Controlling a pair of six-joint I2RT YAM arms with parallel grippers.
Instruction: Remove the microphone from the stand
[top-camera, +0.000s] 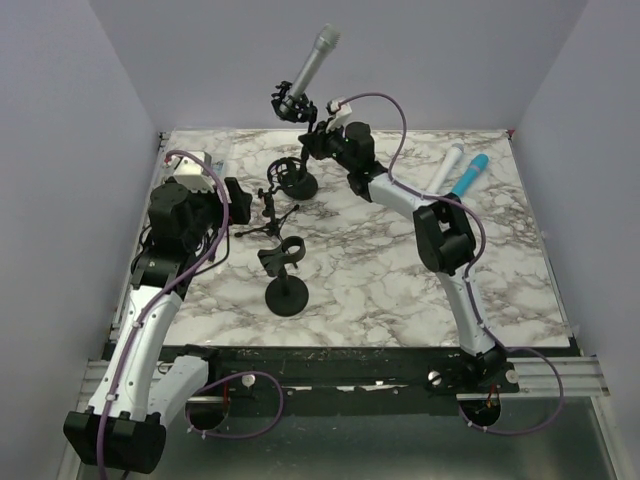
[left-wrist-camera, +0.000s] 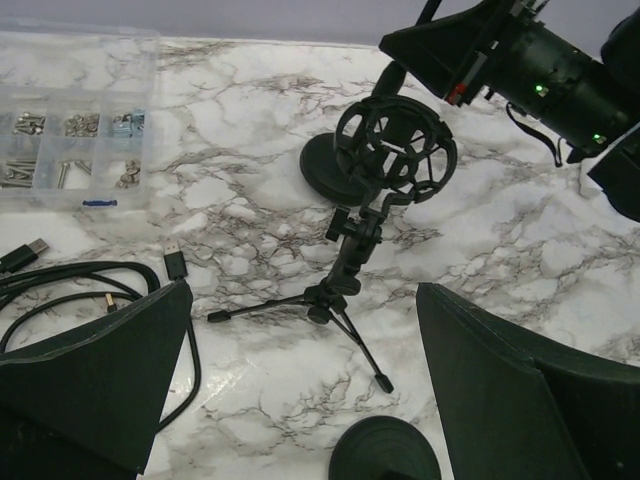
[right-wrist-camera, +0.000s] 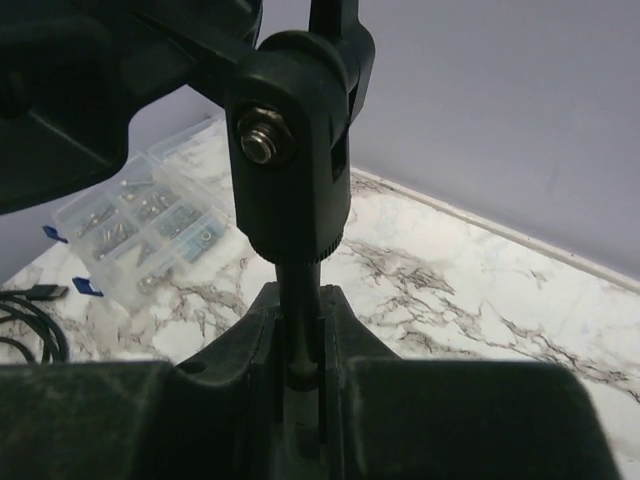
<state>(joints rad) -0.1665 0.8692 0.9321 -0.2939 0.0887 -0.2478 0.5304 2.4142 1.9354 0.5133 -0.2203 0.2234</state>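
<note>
The grey microphone (top-camera: 318, 58) points up and to the right at the back, clamped in a black shock mount (top-camera: 293, 105) on top of the stand (top-camera: 300, 186) with a round base. My right gripper (top-camera: 322, 136) is shut on that stand's thin pole (right-wrist-camera: 300, 300), just below the swivel joint (right-wrist-camera: 292, 150). The microphone itself is out of the right wrist view. At the table's left, my left gripper (top-camera: 236, 205) is open with nothing between its fingers (left-wrist-camera: 100, 370). It faces a tripod stand (left-wrist-camera: 345, 290).
The tripod carries an empty shock mount (left-wrist-camera: 395, 145). A second round-base stand (top-camera: 286, 296) with an empty clip stands near the middle. White (top-camera: 447, 165) and blue (top-camera: 472, 172) microphones lie at the back right. A clear box of screws (left-wrist-camera: 70, 130) and black cables (left-wrist-camera: 90, 290) lie at the left.
</note>
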